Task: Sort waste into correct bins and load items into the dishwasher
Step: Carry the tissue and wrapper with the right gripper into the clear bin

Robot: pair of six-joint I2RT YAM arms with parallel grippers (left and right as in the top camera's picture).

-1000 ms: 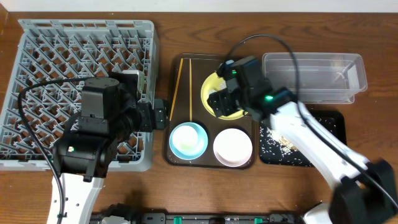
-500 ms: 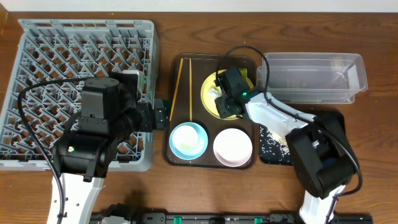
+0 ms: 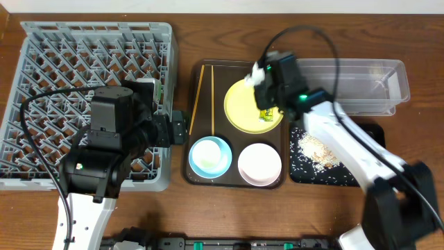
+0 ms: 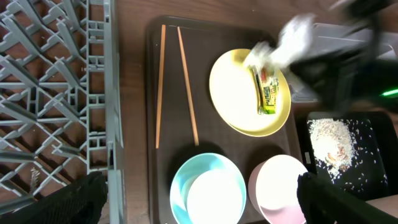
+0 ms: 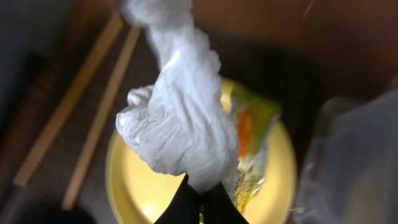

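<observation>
Fingers of the left arm [image 4: 78,202] stand wide apart and empty, left of the yellow plate [image 3: 243,111], beside the grey rack [image 3: 97,29]. Over that plate's right half, fingers of the right arm [image 5: 185,208] pinch the crumpled white paper [image 5: 180,130], held above it. On the plate lies the snack wrapper [image 4: 267,93]. Right of the plate sits the clear tub [image 3: 361,87].

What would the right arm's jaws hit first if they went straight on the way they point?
Shut on the crumpled white paper, the jaws point down at the yellow plate. They would probably meet the plate first, close beside the snack wrapper, though blur makes depth unclear.
</observation>
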